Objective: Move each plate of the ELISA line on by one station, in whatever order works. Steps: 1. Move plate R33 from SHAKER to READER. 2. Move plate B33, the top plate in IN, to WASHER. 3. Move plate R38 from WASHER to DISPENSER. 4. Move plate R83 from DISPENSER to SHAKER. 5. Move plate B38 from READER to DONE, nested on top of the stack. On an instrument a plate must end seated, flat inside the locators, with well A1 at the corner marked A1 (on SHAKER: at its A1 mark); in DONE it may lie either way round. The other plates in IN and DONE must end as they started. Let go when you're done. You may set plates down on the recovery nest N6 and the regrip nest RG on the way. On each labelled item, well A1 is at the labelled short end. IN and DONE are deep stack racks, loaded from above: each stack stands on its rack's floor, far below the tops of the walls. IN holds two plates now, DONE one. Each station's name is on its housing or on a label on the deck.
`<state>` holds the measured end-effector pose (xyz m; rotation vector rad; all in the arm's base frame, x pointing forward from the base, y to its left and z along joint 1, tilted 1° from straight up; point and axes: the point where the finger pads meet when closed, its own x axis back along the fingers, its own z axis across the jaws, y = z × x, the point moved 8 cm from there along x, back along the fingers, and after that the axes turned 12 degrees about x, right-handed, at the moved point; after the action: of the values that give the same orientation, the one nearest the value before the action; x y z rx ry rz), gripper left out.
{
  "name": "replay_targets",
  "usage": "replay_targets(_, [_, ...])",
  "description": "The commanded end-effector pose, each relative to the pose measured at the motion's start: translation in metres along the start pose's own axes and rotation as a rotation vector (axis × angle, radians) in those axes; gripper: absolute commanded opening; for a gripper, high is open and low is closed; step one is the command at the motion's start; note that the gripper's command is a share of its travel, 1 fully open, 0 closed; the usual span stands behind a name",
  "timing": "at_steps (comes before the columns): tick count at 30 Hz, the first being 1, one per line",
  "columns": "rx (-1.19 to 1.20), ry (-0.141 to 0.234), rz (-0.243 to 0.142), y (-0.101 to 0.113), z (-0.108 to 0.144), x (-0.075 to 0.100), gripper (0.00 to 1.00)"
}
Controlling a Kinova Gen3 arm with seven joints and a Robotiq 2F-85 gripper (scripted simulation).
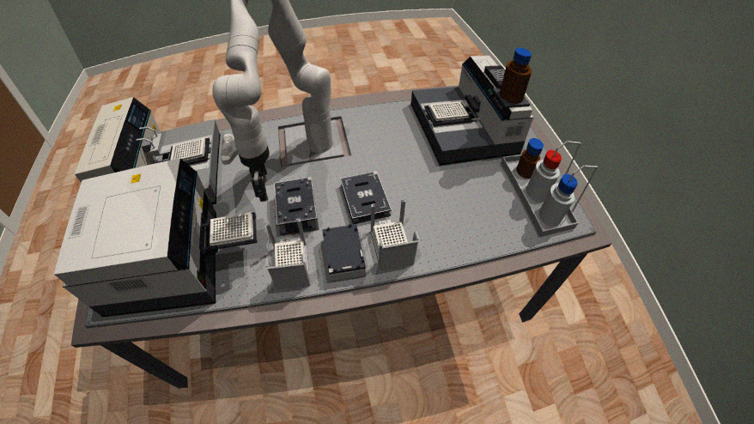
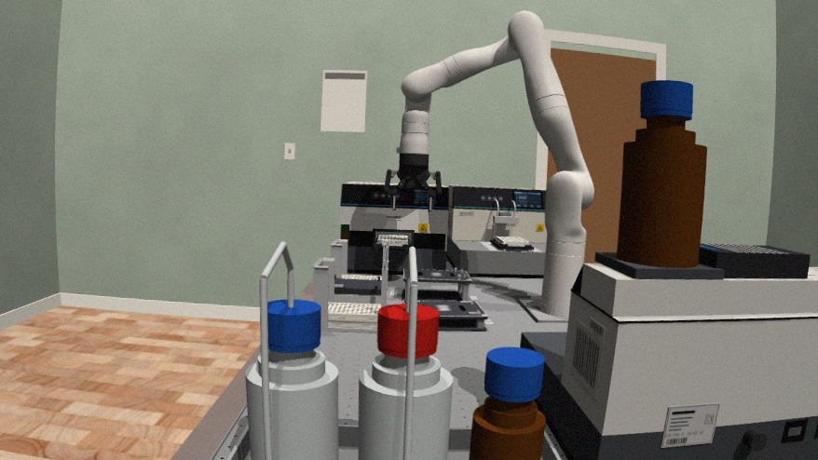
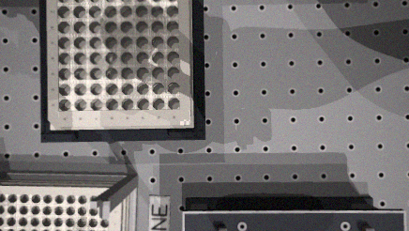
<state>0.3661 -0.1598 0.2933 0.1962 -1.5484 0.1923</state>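
My gripper [image 1: 260, 190] hangs open and empty above the deck, between the big instrument's tray at the front left and the RG nest [image 1: 294, 200]; it also shows in the exterior view [image 2: 413, 196]. A white well plate [image 1: 230, 228] lies flat on that tray, and in the wrist view [image 3: 121, 63] it is at the upper left. I cannot read its label. The DONE rack [image 1: 288, 254] holds a white plate [image 3: 52, 208]. The other rack [image 1: 391, 235] also shows a plate. The black platform [image 1: 343, 251] between the racks carries no plate. My fingers are out of the wrist view.
A plate [image 1: 188, 148] sits on the back-left instrument and another [image 1: 447, 111] on the back-right one. Nest N6 [image 1: 364, 195] carries no plate. A bottle tray [image 1: 548, 181] stands at the right edge. Thin rack posts rise near the front.
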Motion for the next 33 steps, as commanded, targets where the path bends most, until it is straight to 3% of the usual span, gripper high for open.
replay_targets(1, [0.001,-0.008,0.000,0.013,0.000,0.002,1.00])
replay_targets(33, [0.001,-0.005,-0.001,0.103,0.018,0.002,1.00])
